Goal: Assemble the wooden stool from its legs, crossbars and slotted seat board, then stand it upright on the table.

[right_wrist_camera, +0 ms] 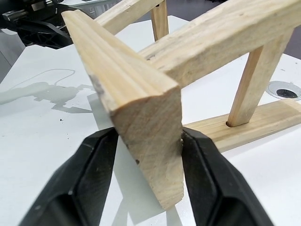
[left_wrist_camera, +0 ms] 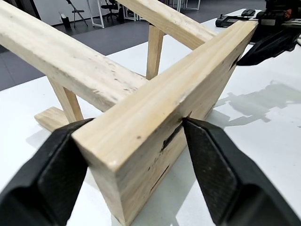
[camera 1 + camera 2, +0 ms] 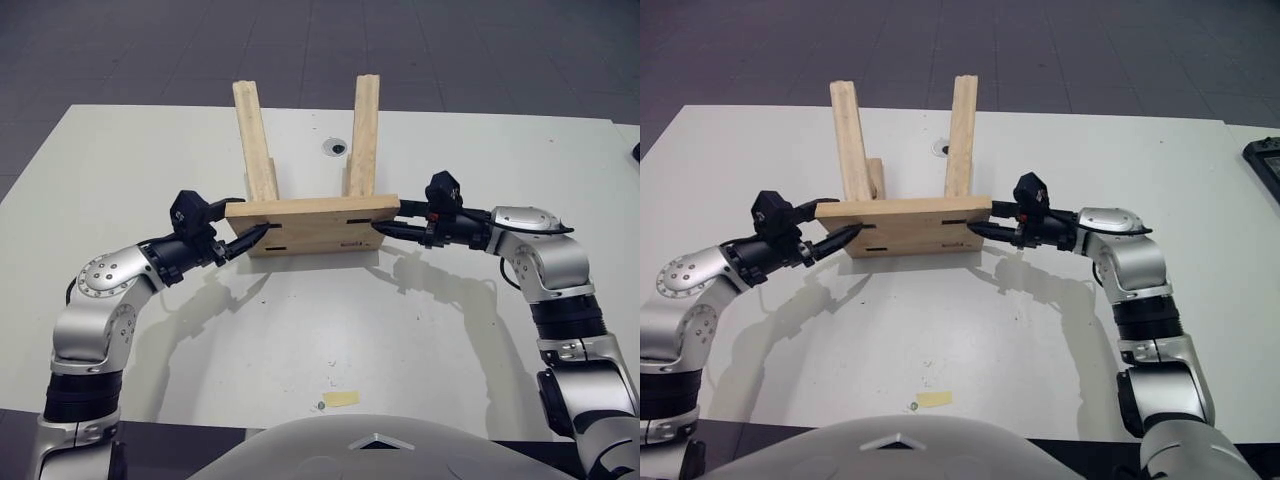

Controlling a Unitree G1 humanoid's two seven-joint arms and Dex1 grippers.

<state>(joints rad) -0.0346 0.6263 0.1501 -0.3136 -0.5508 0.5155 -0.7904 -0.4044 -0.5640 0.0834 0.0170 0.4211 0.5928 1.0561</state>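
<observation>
The pale, rough-grained stool (image 3: 262, 175) lies on its side on the white table (image 3: 300, 335), its flat seat board (image 3: 312, 228) facing the robot and its square legs (image 3: 364, 130) pointing away. The left gripper (image 3: 252, 238) and right gripper (image 3: 386, 226) each pinch one end of the board — black pads pressed on both faces. The right wrist view shows a thin crossbar (image 1: 249, 89) pegged into the lower leg; the head views show dark slots (image 3: 350, 217) in the board.

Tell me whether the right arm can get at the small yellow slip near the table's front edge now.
Probably not at once: the right gripper is shut on one end of the seat board and must let go first. The table toward the yellow slip looks free.
</observation>
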